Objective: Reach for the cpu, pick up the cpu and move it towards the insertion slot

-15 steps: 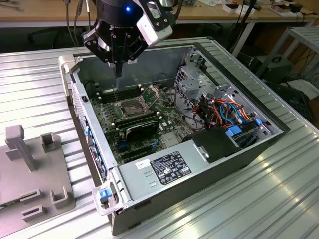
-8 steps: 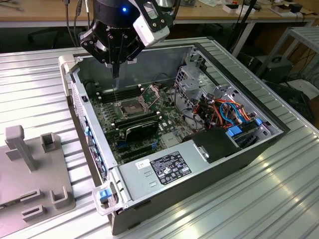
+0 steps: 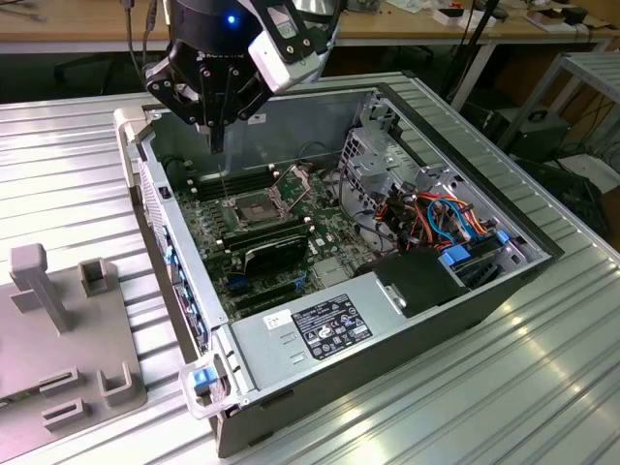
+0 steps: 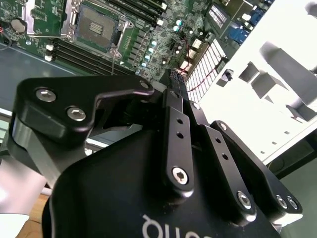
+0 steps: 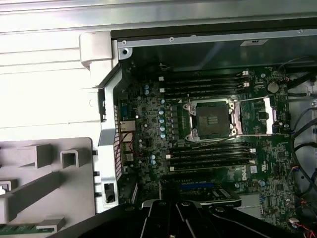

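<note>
My gripper (image 3: 215, 145) hangs over the rear part of the open computer case, its black fingers (image 4: 176, 87) drawn together and pointing down. The insertion slot (image 3: 254, 208) lies below it and a little toward the exterior view's right. It is a square socket with a metal frame and dark centre, its hinged plate (image 3: 292, 179) raised. Both wrist views look down on the insertion slot (image 5: 212, 119) (image 4: 96, 25), with the gripper (image 5: 168, 204) dark in the foreground. The cpu is out of view. Nothing is pinched between the fingertips.
Long black memory slots (image 5: 205, 84) flank the socket, and a black card (image 3: 276, 250) sits nearer the front. Coloured cables (image 3: 436, 218) and a drive cage (image 3: 383, 155) fill the case's right side. A grey fixture tray (image 3: 58, 320) with upright holders stands at the exterior view's left.
</note>
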You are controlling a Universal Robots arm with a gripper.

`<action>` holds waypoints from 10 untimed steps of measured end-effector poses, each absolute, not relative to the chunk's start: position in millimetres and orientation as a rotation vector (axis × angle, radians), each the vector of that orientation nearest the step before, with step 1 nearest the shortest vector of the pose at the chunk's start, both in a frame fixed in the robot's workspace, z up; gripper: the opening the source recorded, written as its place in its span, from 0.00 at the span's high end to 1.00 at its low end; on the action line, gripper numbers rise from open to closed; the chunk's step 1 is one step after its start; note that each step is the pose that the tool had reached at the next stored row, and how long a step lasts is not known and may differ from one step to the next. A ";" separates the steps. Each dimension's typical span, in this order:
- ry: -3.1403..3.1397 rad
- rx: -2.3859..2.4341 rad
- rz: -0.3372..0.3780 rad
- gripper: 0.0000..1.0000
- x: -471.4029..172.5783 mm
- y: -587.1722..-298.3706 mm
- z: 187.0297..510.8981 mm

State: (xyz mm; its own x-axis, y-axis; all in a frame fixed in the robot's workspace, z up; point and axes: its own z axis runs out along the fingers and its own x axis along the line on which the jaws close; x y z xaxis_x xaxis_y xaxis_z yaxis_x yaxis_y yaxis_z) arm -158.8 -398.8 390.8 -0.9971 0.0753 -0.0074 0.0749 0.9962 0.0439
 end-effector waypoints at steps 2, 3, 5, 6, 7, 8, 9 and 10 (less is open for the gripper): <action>3.130 0.118 0.068 0.89 -160.5 -398.8 390.7; 3.131 0.118 0.068 0.89 -161.3 -398.9 390.7; 3.132 0.118 0.068 0.89 -163.9 -398.9 390.5; 3.133 0.118 0.068 0.89 -165.7 -398.8 390.4; 3.133 0.118 0.068 0.89 -167.1 -398.9 390.3; 3.136 0.118 0.068 0.89 -175.0 -398.9 389.9; 3.137 0.118 0.068 0.89 -177.1 -398.8 389.8; 3.137 0.118 0.068 0.89 -178.1 -398.9 389.7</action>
State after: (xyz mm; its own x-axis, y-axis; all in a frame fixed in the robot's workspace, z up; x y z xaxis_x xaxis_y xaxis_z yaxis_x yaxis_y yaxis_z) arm -178.1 -398.9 389.7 -0.9972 0.0753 0.0000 0.0752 0.9962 0.0433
